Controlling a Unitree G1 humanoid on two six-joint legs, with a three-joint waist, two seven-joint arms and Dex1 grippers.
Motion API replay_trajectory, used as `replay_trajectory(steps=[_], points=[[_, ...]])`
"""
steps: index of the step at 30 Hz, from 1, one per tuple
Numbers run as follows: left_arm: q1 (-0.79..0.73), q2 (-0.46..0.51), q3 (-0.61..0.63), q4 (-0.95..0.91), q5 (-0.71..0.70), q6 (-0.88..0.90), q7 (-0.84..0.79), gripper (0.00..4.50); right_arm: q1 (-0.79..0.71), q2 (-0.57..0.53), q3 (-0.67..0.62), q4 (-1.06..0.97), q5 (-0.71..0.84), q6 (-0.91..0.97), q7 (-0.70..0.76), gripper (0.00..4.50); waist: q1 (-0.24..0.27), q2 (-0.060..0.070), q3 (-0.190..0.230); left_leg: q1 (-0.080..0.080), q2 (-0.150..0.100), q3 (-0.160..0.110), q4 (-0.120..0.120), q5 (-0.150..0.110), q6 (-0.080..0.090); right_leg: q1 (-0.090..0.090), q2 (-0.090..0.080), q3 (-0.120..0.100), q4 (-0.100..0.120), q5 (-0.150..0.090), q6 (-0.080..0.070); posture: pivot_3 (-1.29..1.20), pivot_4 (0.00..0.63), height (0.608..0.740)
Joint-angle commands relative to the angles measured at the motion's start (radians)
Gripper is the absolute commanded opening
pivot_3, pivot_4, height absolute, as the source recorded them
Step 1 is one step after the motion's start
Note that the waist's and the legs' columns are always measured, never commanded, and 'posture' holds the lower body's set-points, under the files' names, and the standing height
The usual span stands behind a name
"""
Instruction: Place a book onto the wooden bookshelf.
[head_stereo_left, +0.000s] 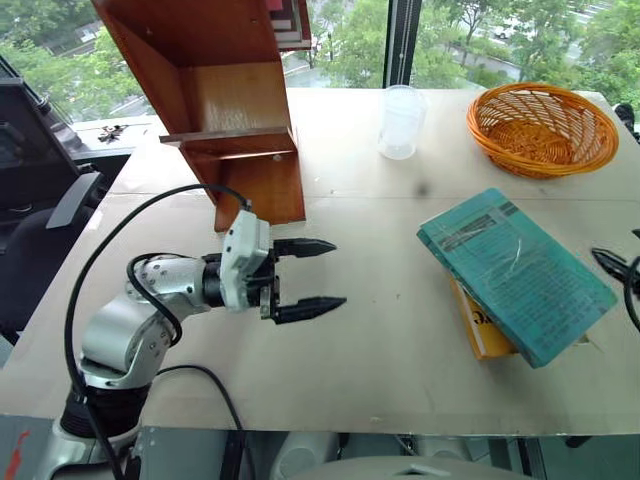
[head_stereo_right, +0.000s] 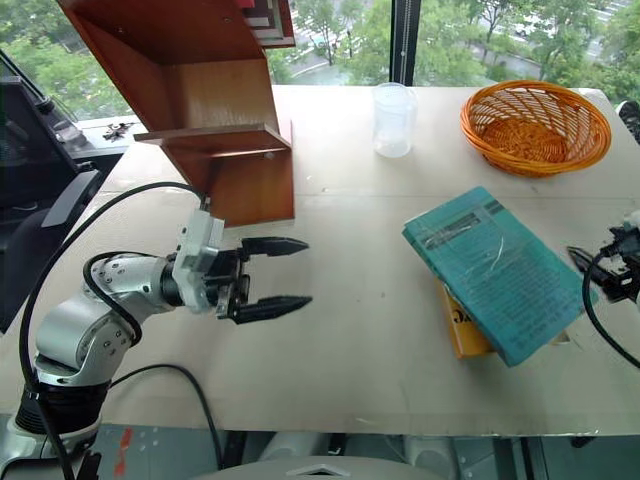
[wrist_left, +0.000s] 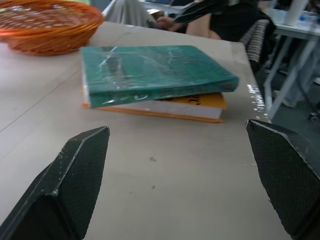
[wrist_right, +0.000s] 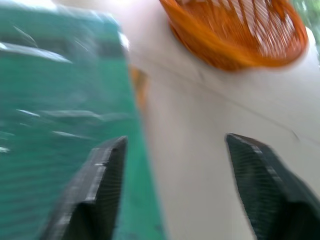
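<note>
Our book (head_stereo_left: 515, 275) lies on a yellow book (head_stereo_left: 478, 328), well right of the bookshelf (head_stereo_left: 215, 95). Both grippers, left (head_stereo_left: 308, 277) and right (wrist_right: 170, 187), gape empty; we'd pinch its near edge squarely.

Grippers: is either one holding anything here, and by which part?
Nothing is held. The left gripper hangs open over bare table. The right gripper has open jaws at the edge of the book, not closed on it.
</note>
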Motion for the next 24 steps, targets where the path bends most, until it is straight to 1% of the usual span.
replay_trajectory(steps=[1,3,4,7,10,14,17,22,24], points=[[0.005,0.004,-0.003,-0.046,-0.014,-0.034,-0.019,4.50,-0.065,-0.086,0.090,0.073,-0.081,0.036,-0.017,1.27,-0.003,0.001,0.000,-0.001,0.000,0.000,0.000,0.000,0.000,-0.001,0.000,0.000,0.000,0.000,0.000,0.00,0.150,0.740],[0.011,0.002,-0.003,-0.059,-0.018,-0.035,-0.012,4.50,-0.088,-0.123,0.149,0.125,-0.120,0.042,-0.005,0.26,-0.004,0.000,0.000,-0.001,0.000,0.001,0.000,0.000,0.000,-0.001,0.000,0.000,0.000,0.000,0.000,0.00,0.150,0.740],[0.014,-0.001,-0.001,-0.061,-0.022,-0.034,-0.007,4.50,-0.103,-0.137,0.185,0.149,-0.131,0.048,0.006,0.06,-0.004,0.000,0.000,-0.001,0.000,0.001,0.000,0.000,0.000,-0.001,0.000,0.000,-0.001,0.000,0.000,0.00,0.150,0.740],[0.029,-0.007,-0.005,-0.076,-0.026,-0.034,0.005,4.50,-0.124,-0.176,0.288,0.201,-0.166,0.032,0.062,0.06,-0.004,0.000,0.000,-0.001,0.000,0.002,0.000,0.000,0.000,-0.001,0.000,0.000,0.000,0.000,0.000,0.00,0.150,0.740],[0.050,-0.010,-0.012,-0.079,-0.017,-0.045,0.008,4.50,-0.141,-0.192,0.360,0.186,-0.144,0.051,0.141,0.06,-0.006,0.001,0.000,0.000,0.000,0.003,0.000,0.000,0.000,-0.001,0.000,0.001,0.001,0.000,0.000,0.00,0.150,0.740],[0.058,-0.014,-0.008,-0.071,-0.018,-0.046,0.024,4.50,-0.177,-0.152,0.336,0.096,-0.055,0.134,0.197,0.06,-0.007,0.001,0.000,0.000,0.000,0.003,0.000,0.000,0.000,-0.001,0.000,0.001,0.001,0.000,0.000,0.00,0.150,0.740],[0.068,-0.012,-0.009,-0.064,-0.018,-0.050,0.021,4.50,-0.198,-0.114,0.331,0.039,-0.022,0.182,0.191,0.06,-0.004,0.000,0.000,0.000,0.000,0.002,0.001,0.000,0.000,-0.001,0.000,0.000,0.001,0.000,0.000,0.00,0.150,0.740],[0.074,-0.008,-0.018,-0.043,-0.005,-0.051,0.027,4.50,-0.220,-0.072,0.344,-0.001,-0.026,0.217,0.161,0.06,-0.002,0.001,0.000,-0.001,0.000,0.002,0.001,0.000,0.000,-0.001,0.000,0.000,0.000,0.000,0.000,0.00,0.150,0.740],[0.069,-0.020,-0.026,-0.032,0.015,-0.040,0.072,4.50,-0.202,-0.063,0.339,-0.012,-0.056,0.202,0.136,0.06,-0.003,0.001,0.000,-0.001,0.000,0.002,0.001,0.000,0.000,-0.001,0.000,0.000,0.000,0.000,0.000,0.00,0.150,0.740]])
